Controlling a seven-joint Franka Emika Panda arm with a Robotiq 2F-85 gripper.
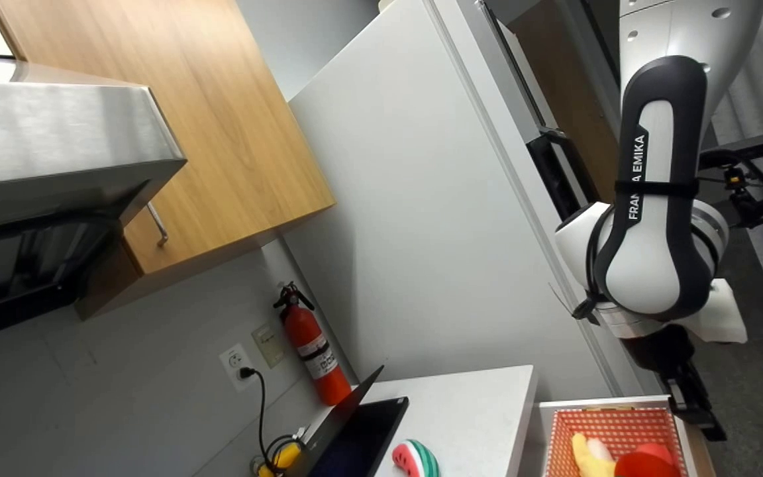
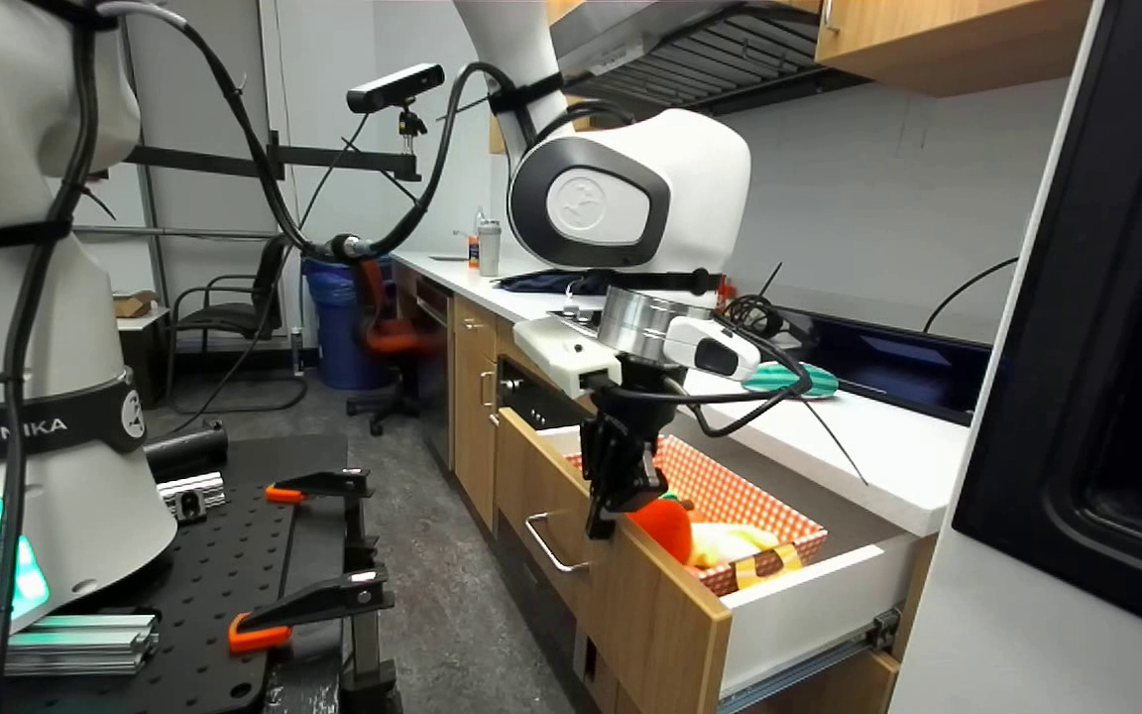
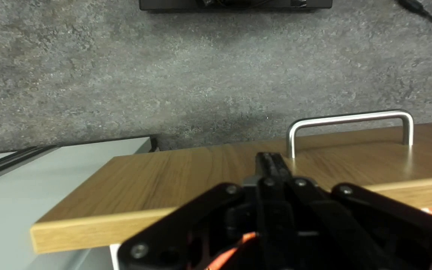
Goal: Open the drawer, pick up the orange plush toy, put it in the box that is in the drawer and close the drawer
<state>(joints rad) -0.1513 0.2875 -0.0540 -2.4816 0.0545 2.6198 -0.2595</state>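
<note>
The drawer [image 2: 809, 615] stands pulled out; the box [image 2: 735, 491], red-and-white checked, sits inside it; the orange plush toy [image 2: 667, 526] lies in the box, just beside a yellowish item [image 2: 725, 543]; the gripper [image 3: 270, 156] points down at the drawer's wooden front [image 3: 144, 187], its jaws together; in the wrist view the tips show near one end of the metal handle [image 3: 351, 118]; whether they touch the wood cannot be told; in an exterior view a watermelon-patterned item [image 1: 416, 458] lies on the white countertop [image 1: 467, 411].
</note>
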